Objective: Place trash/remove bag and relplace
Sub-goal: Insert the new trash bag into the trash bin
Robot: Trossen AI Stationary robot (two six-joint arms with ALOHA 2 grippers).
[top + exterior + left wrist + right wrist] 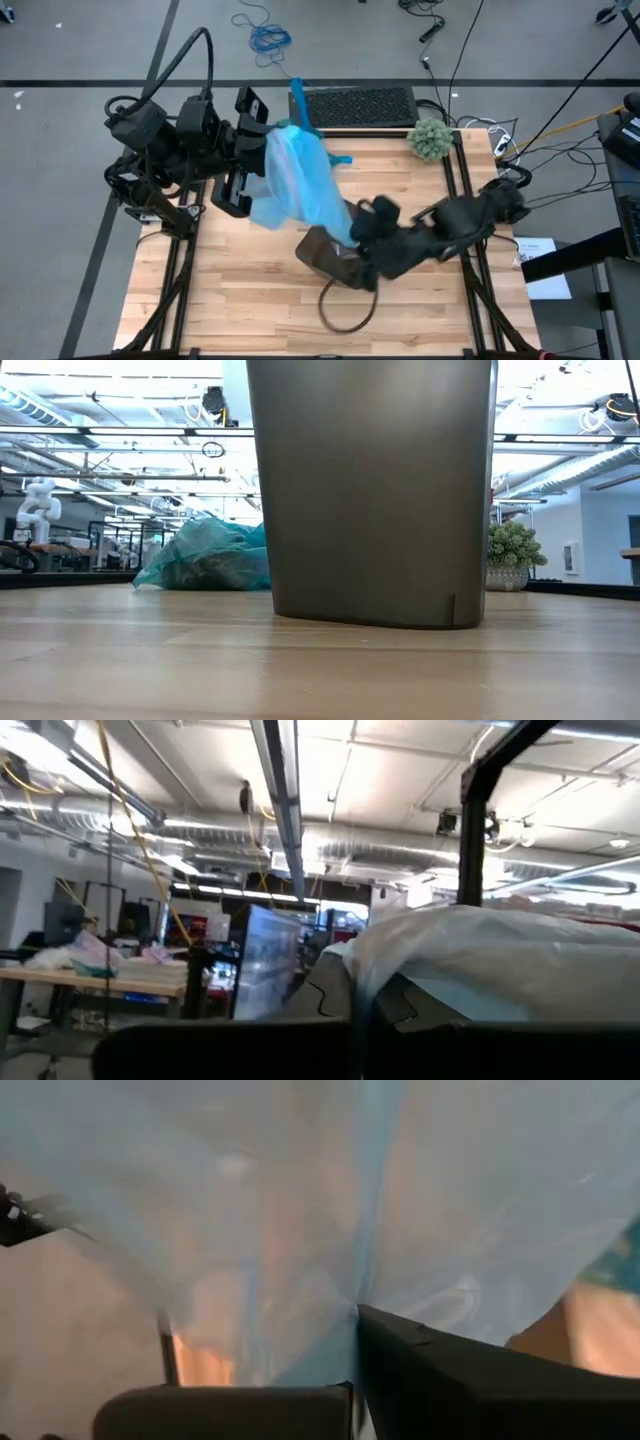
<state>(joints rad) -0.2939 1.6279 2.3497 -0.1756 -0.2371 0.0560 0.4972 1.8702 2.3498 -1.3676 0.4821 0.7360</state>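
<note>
A pale blue plastic bag [298, 182] hangs stretched between the two arms above the wooden table [250, 290]. The left gripper [245, 150] is at the bag's upper end near the table's back left, its fingers closed on the plastic; from its wrist camera the bag [500, 960] drapes over the fingers. The right gripper [352, 232] is at the bag's lower end near the table's middle, its fingers shut on the film, and its wrist view is filled by the translucent bag [330, 1210] pinched at the fingers.

A grey-brown trash can [335, 262] stands just beside the right gripper, toward the table's front; in the low view the can [372, 490] stands upright and fills the middle. A dark cable loop [345, 305] hangs from the right arm above the table.

Behind the can in the low view, a crumpled teal bag [205, 558] lies on the table. A grey-green potted plant sits at the back right corner, and a black keyboard [358, 106] lies along the back edge.

The trash itself cannot be made out in any view. No readable writing or brand shows anywhere.
</note>
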